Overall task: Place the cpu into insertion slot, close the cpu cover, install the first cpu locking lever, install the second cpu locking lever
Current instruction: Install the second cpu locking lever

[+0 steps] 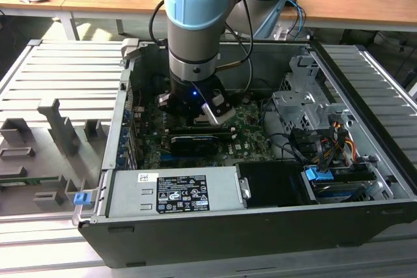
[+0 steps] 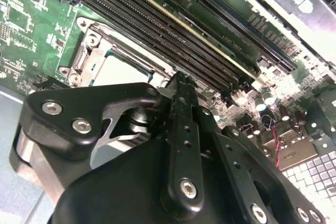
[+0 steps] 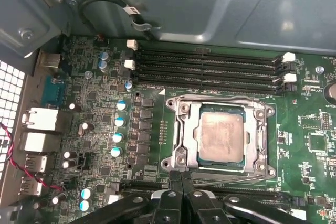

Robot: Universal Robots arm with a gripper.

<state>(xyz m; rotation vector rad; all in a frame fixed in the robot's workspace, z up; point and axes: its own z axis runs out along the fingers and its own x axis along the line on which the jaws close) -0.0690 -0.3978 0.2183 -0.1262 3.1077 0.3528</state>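
Observation:
The cpu (image 3: 220, 137), silvery-grey side up, lies flat in the middle of the green board, with its insertion slot hidden beneath it. The cpu cover (image 3: 184, 129), a metal frame, lies down flat around the chip. A thin metal lever (image 3: 236, 184) runs along the socket's side nearest my gripper. My gripper (image 3: 181, 179) is shut, its two black fingertips pressed together with nothing between them, right at that edge of the socket. In the second wrist view the gripper (image 2: 178, 80) stands just beside the cpu (image 2: 118, 69). In the exterior view the arm (image 1: 195, 4) reaches down into the open computer case.
Black memory slots (image 3: 205, 66) run along the socket's far side, close to the grey case wall (image 3: 210, 3). A long black card (image 1: 195, 142), a grey power supply (image 1: 172, 193) and a drive cage (image 1: 306, 112) with cables crowd the case around the arm.

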